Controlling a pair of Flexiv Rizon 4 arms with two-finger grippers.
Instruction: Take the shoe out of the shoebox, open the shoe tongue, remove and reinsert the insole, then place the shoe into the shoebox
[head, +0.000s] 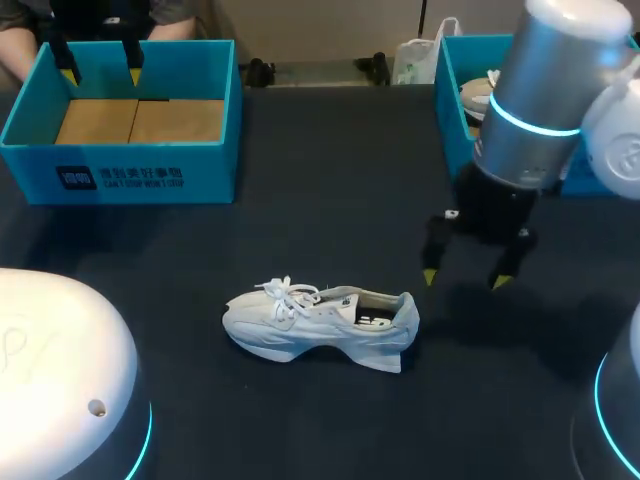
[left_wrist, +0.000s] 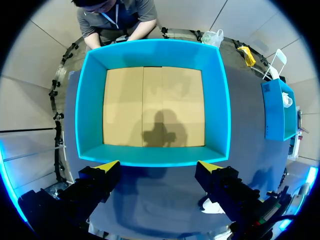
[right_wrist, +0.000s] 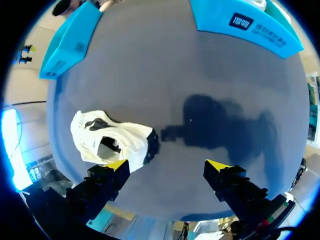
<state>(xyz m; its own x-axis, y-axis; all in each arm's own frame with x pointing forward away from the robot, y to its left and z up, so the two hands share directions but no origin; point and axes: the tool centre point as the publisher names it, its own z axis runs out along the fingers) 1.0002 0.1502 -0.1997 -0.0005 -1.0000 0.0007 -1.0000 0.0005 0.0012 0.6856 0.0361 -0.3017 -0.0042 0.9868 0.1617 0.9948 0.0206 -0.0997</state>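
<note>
white sneaker (head: 320, 322) on the dark table (head: 330, 200) at centre, toe left, outside the teal shoebox (head: 140, 178) at far left; left gripper (left_wrist: 157, 165) above that shoebox, fingers apart, empty; right gripper (head: 466, 278) just right of the heel, fingers apart, empty.

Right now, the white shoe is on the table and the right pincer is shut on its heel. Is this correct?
Not quite. The white shoe is on the table, but the right pincer is open, not shut on the heel. It hangs beside the heel, apart from it, as the head view shows.
</note>
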